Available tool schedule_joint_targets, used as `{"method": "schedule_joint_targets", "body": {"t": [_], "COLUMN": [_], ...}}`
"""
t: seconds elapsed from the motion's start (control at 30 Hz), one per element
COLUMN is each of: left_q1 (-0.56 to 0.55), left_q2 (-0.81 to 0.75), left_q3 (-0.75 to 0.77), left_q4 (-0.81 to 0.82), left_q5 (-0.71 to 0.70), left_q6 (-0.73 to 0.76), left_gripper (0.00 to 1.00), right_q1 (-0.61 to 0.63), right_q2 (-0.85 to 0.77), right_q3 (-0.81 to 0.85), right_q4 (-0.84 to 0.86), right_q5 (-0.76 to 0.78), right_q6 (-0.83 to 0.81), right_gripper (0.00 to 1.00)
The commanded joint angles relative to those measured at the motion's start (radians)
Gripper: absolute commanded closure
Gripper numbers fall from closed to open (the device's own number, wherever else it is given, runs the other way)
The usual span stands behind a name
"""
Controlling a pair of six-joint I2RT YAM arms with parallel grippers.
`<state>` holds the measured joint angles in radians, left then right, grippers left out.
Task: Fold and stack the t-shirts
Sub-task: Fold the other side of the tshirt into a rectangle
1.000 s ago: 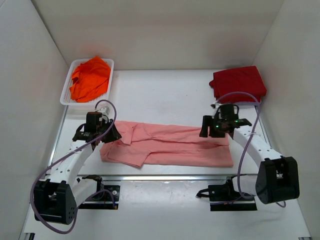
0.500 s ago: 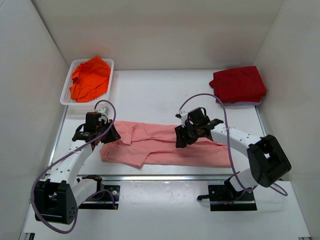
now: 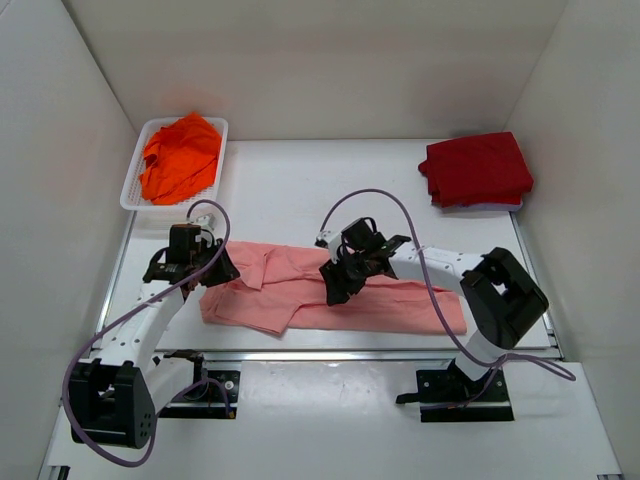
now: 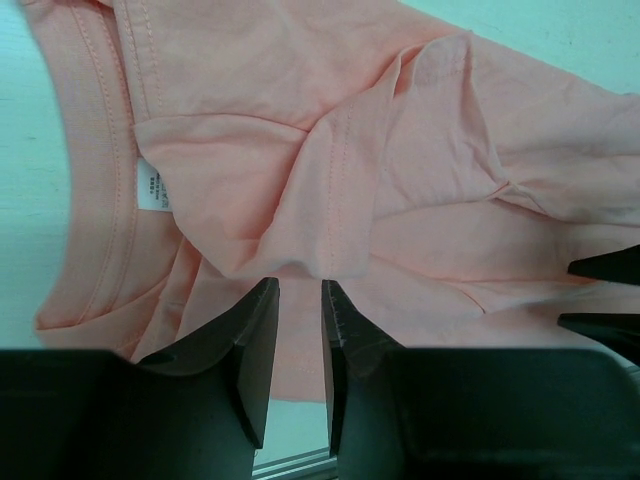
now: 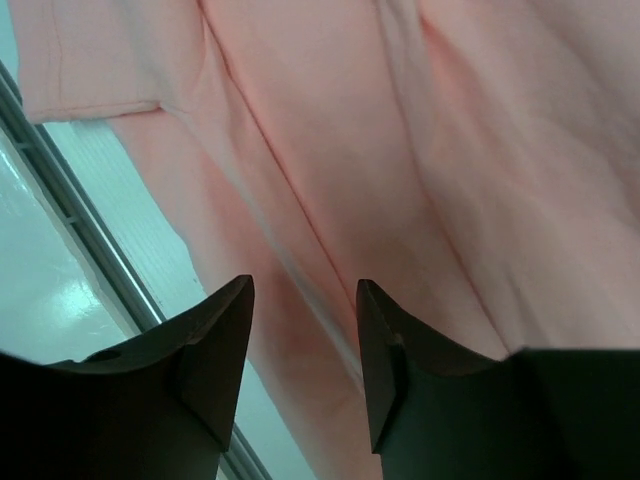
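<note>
Obs: salmon-pink t-shirt (image 3: 390, 308) spread flat on near tabletop (image 3: 310, 190); dark red t-shirt (image 3: 476, 168) folded far R, orange t-shirt (image 3: 180, 155) bunched in basket (image 3: 140, 203) far L. L end effector (image 4: 298, 290) over collar end, fingers barely parted, gripping nothing. R end effector (image 5: 305, 290) released, fingers about half open and closing, over shirt mid.

The flat t-shirt (image 3: 400, 305) lies crosswise on the near half of the table (image 3: 300, 190), its neck end to the left; the basket (image 3: 133, 190) sits at the far left corner, with a second t-shirt (image 3: 180, 155) in it; a third t-shirt (image 3: 477, 168) rests at the far right corner, well apart from both; the left gripper (image 3: 190, 272) is over the flat t-shirt's left end, by the collar; the right gripper (image 3: 336, 287) is over its middle; a rail (image 3: 350, 353) runs just before its near edge.
</note>
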<state>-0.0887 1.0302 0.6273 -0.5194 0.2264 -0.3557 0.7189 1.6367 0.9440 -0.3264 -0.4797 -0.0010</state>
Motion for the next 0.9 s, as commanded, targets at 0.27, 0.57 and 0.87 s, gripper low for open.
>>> {"method": "schedule_joint_targets", "body": {"t": [0.27, 0.57, 0.87], "left_q1": [0.007, 0.006, -0.009], "left_q2": [-0.016, -0.018, -0.002], "left_q3": [-0.017, -0.015, -0.017], "left_q4": [0.015, 0.018, 0.012], "left_q5": [0.013, 0.014, 0.033], "left_q6": [0.012, 0.004, 0.003], "left_gripper": [0.63, 0.64, 0.63], "right_q1": [0.034, 0.013, -0.047], "right_q2": [0.043, -0.037, 0.095], "right_q3": [0.061, 0.128, 0.21], "right_q4": [-0.033, -0.028, -0.051], "right_q5": [0.043, 0.122, 0.277], "right_q6": [-0.028, -0.016, 0.028], "right_gripper": [1.0, 1.0, 0.69]}}
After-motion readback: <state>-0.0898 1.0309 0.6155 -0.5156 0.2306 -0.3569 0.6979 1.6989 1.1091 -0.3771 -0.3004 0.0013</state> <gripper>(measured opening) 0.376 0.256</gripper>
